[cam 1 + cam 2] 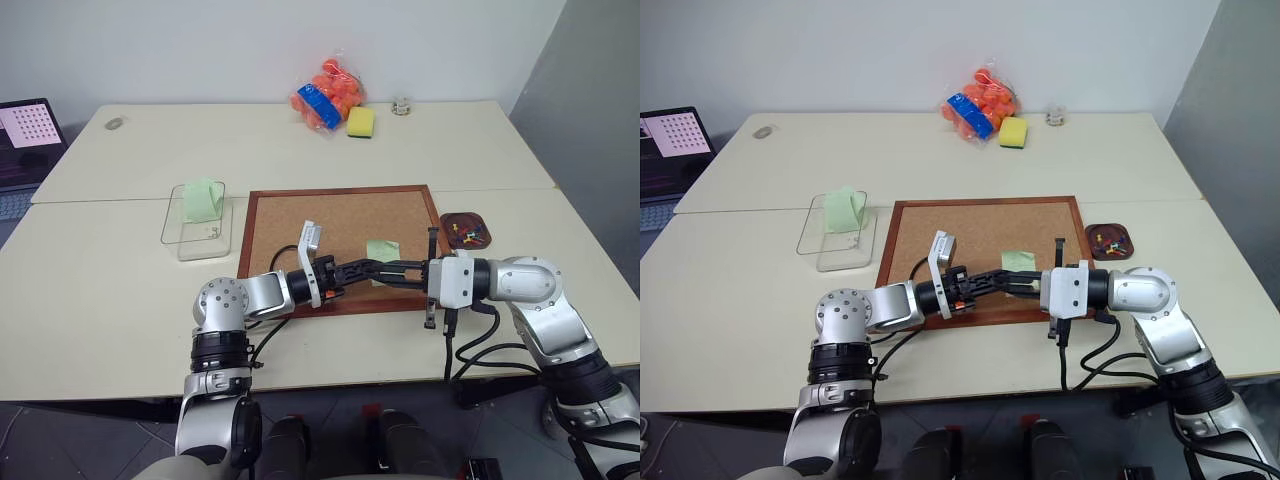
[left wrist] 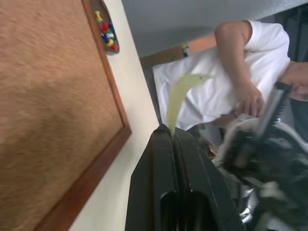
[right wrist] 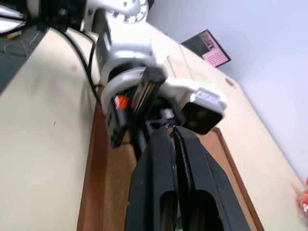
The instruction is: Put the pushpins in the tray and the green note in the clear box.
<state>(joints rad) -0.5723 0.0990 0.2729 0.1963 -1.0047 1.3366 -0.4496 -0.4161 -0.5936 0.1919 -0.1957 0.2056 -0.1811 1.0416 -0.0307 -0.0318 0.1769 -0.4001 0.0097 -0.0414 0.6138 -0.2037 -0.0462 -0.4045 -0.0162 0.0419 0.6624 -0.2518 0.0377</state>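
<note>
Cork board (image 1: 340, 225) sits mid-table w/ no pins visible on it. Clear box (image 1: 180, 235) just left of it already holds one green sheet, standing up. Tray (image 1: 469, 231) off the board's right edge has the pushpins (image 1: 468, 236) – that part looks nearly done. Left gripper (image 1: 367, 268), fingers shut, pinches the green note (image 1: 383, 249) above the board's near edge; right gripper (image 1: 1015, 283) is closed on something small, likely a pushpin, tips near the left's. Left to do – put that last pin in the tray, carry the note left & drop it in the box.

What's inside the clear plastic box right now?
The transparent rectangular plastic box holds one pale green paper sticky note, leaning upright near its far wall. A small speck sits on its floor, too small to identify. Nothing hides the box's inside.
</note>
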